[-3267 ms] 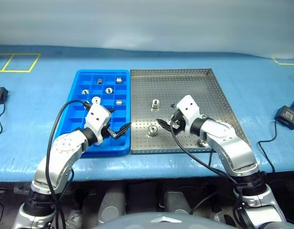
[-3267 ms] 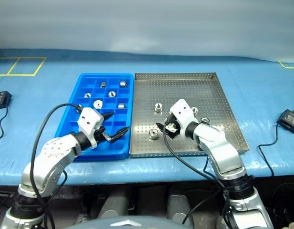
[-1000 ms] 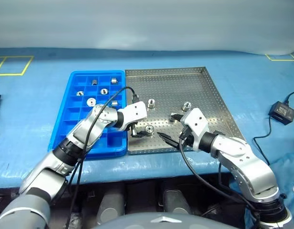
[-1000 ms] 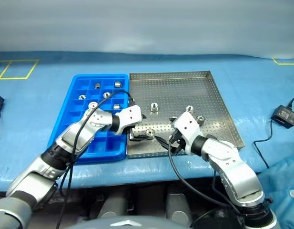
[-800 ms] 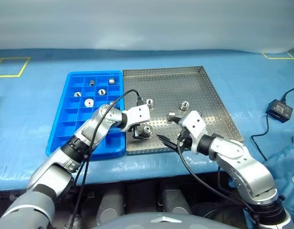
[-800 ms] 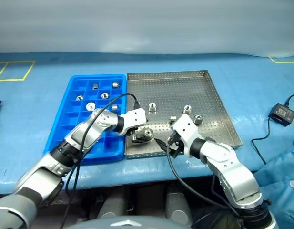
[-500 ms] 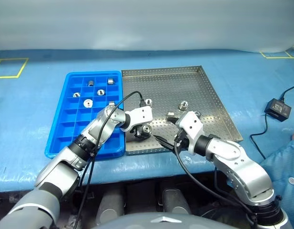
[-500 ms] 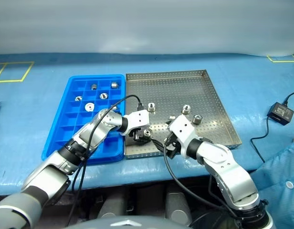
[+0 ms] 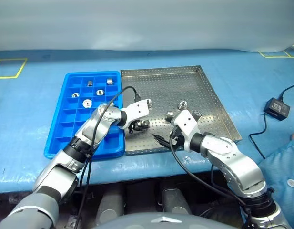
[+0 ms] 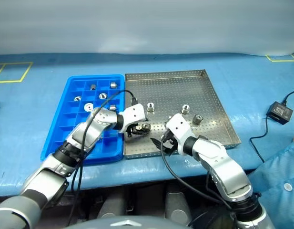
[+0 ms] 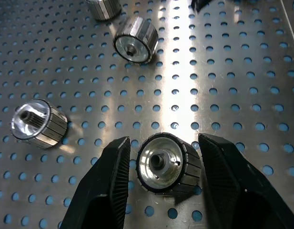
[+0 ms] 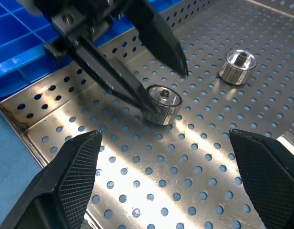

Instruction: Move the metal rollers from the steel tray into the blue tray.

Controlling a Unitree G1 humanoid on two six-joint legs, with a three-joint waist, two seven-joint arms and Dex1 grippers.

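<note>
The steel tray (image 9: 185, 81) lies on the blue table, with the blue tray (image 9: 65, 138) against its left side. Several metal rollers lie on the steel tray, among them one (image 9: 147, 102) and another (image 9: 183, 104). Several more sit in the blue tray's far compartments (image 9: 86, 102). My left gripper (image 9: 138, 125) reaches over the steel tray's front left and is shut on a roller (image 11: 166, 162) that still rests on the perforated sheet. Just to its right, my right gripper (image 9: 162, 139) hovers wide open, facing that roller (image 12: 162, 102) with nothing between its fingers.
A black power adapter (image 9: 274, 105) with its cable lies right of the steel tray. Yellow tape marks (image 9: 6, 69) are at the far left. A person's blue garment (image 9: 280, 162) shows at the lower right edge, past the table's front edge.
My left gripper's fingers have closed in from wide open onto the roller near the steel tray's front left. The right gripper stays open and has hardly moved. The camera shifted slightly.
</note>
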